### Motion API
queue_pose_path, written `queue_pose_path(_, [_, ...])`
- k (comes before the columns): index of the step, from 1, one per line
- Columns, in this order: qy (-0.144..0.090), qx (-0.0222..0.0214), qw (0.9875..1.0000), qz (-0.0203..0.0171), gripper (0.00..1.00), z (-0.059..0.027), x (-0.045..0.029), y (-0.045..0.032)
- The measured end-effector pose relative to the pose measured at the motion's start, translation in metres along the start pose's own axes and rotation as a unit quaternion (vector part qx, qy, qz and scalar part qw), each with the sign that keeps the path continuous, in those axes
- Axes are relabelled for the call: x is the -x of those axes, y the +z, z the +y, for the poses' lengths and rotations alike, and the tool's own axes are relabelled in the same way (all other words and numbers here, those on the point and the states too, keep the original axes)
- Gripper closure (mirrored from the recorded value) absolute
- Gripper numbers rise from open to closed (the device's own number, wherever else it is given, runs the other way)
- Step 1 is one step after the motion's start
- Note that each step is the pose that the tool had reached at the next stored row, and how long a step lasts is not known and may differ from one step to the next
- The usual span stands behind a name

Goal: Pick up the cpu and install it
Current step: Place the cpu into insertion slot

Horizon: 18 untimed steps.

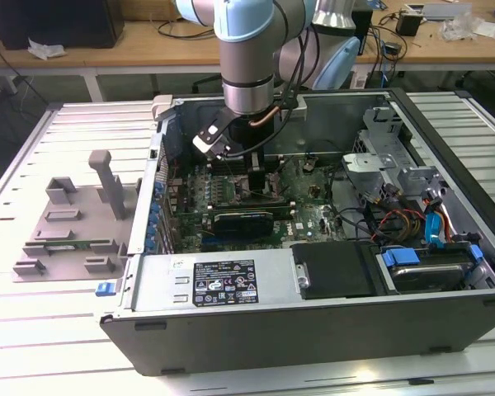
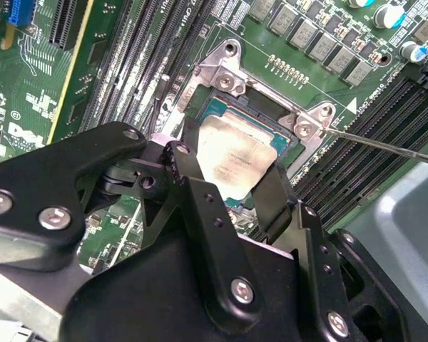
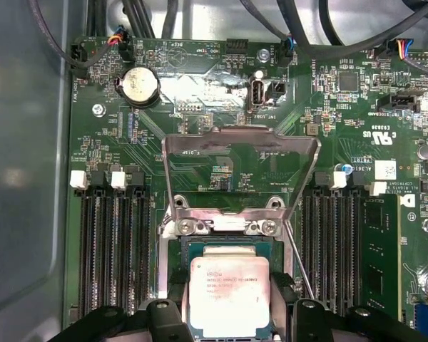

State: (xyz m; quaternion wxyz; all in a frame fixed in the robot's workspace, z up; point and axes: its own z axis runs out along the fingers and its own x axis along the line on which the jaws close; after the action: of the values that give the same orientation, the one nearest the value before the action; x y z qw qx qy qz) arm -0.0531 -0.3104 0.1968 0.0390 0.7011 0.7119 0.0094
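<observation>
As the arm stands: it comes straight down from above into the open computer case (image 1: pixel 330 330), wrist upright, with the gripper (image 1: pixel 254 169) low over the motherboard (image 1: pixel 309 216) in the exterior view.
Gripper over the board: in both wrist views the gripper (image 2: pixel 228 171) (image 3: pixel 230 285) sits directly above the socket (image 3: pixel 221 246).
Fingers: two black fingers (image 2: pixel 274 199), one on each side of the cpu, pressed against two opposite edges and clamped on it.
Cpu: one, the cpu (image 3: pixel 230 296) (image 2: pixel 235 160), silvery top facing up, level, held between the fingers right at the socket opening; whether it is fully seated or just above the contacts cannot be told.
Socket: one, with its metal load plate (image 3: pixel 242 137) swung up and open, lying back over the board away from the gripper.
Hinge screws: two (image 3: pixel 185 226), side by side at the plate's hinge edge.
Levers: two thin metal rods (image 2: pixel 385 142), one on each side of the socket.
Memory slots: two banks (image 3: pixel 118 249), one on each side of the socket.
Coin cell: one (image 3: pixel 138 85), beyond the raised plate.
Expansion card: one long black card (image 1: pixel 243 221) in the case, near the gripper.
Grey fixture: one (image 1: pixel 66 219), on the slatted table (image 1: pixel 33 346) at the exterior view's left, outside the case and well apart from the gripper.
</observation>
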Motion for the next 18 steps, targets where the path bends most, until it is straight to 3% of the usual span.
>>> queue_pose_path(4, [0.000, 0.0000, 1.0000, 0.0000, 0.46, 0.0000, 0.0000, 0.0000])
queue_pose_path(6, [0.000, 0.0003, 1.0000, 0.0004, 0.38, 0.0001, -0.0001, 0.0003])
queue_pose_path(8, [0.000, 0.0000, 1.0000, 0.0000, 0.38, 0.0001, 0.0000, -0.0010])
queue_pose_path(13, [0.000, 0.0000, 1.0000, -0.0001, 0.38, 0.0014, 0.0009, -0.0203])
queue_pose_path(18, [0.000, 0.0001, 1.0000, -0.0001, 0.38, 0.0015, 0.0009, -0.0221])
